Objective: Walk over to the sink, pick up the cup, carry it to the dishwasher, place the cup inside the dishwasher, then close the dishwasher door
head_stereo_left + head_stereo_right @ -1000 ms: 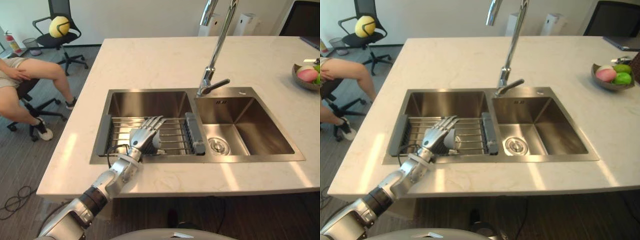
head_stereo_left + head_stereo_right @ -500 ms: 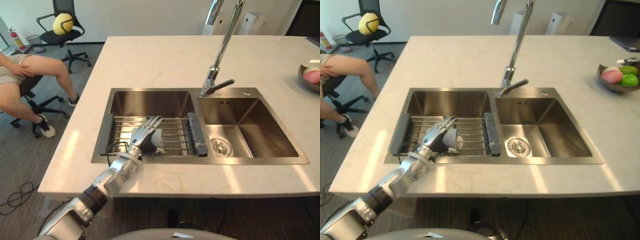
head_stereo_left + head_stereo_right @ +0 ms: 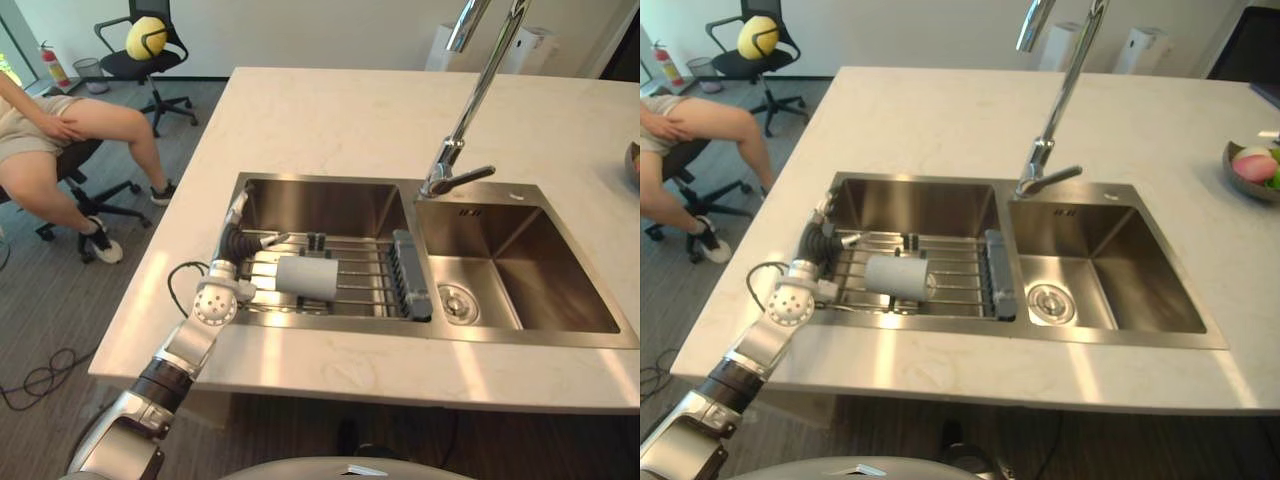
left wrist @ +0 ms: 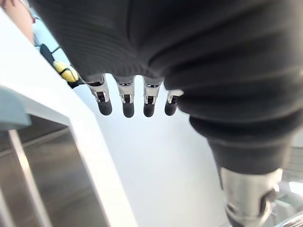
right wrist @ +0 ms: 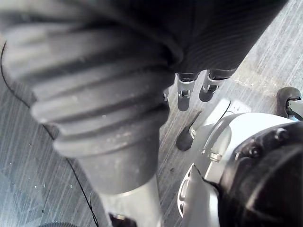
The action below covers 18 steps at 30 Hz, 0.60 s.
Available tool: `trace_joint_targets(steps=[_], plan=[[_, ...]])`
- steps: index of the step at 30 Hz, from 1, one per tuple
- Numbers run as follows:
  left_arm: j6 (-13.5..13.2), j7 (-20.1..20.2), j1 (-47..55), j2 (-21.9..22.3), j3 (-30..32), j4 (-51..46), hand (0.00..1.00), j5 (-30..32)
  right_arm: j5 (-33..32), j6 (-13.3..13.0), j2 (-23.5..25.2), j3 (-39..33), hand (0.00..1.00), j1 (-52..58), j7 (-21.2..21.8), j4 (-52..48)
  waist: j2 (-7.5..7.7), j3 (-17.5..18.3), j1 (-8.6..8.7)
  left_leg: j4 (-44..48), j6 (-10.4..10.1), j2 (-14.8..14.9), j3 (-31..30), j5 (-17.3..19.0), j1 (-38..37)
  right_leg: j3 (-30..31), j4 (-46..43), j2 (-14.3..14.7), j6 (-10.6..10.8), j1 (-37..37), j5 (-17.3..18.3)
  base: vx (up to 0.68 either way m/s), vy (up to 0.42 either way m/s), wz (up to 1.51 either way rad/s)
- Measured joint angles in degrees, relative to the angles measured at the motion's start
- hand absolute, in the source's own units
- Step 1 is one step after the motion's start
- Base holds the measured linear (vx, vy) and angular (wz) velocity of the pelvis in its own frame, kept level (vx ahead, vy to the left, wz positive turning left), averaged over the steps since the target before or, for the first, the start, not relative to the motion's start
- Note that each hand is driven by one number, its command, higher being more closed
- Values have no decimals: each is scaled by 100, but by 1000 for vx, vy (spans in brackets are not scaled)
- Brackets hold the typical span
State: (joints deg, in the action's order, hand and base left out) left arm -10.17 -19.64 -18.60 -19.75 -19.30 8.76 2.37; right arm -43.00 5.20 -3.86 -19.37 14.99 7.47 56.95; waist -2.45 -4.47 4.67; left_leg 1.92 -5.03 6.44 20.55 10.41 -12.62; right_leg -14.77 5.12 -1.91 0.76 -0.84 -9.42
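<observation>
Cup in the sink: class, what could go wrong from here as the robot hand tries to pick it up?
1. The cup lies on its side on the wire rack, so a nudge could roll it away.
2. The left robot hand sits open beside the cup's end, not around it; a shallow grip may slip on lifting.

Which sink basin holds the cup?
The left basin, the one with the rack: the cup lies on it. The right basin holds none.
</observation>
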Motion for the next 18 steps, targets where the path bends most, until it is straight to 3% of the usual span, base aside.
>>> trace_joint_targets(steps=[4, 8, 14, 18], plan=[[-4, 17, -1, 3, 55, -244, 0, 356, 25, -28, 1, -9, 0, 6, 87, -1, -8, -7, 7, -16, 4, 2, 0, 11, -38, -3, 3, 5, 23, 72, 18, -21, 8, 0], [31, 339, -2, -47, -89, -270, 0, 1455, 62, -60, 5, -2, 0, 30, 198, -38, -12, -14, 6, -14, 8, 7, 0, 27, -40, -1, 4, 8, 25, 73, 20, -49, 5, -1], [326, 515, -6, -228, -1107, 16, 0, 2908, 56, -139, 6, 23, 0, 158, 214, -181, -86, -74, 78, -19, -4, 13, 33, 42, -45, 29, 3, 26, 26, 55, 21, -15, 4, -3], [593, 643, -8, -336, -1310, 335, 0, 3342, -10, -245, -4, 115, 0, 163, 206, -170, -96, -81, 133, -21, -23, 13, 159, 67, -25, 151, 3, 59, 23, -45, 19, -23, 8, -16]])
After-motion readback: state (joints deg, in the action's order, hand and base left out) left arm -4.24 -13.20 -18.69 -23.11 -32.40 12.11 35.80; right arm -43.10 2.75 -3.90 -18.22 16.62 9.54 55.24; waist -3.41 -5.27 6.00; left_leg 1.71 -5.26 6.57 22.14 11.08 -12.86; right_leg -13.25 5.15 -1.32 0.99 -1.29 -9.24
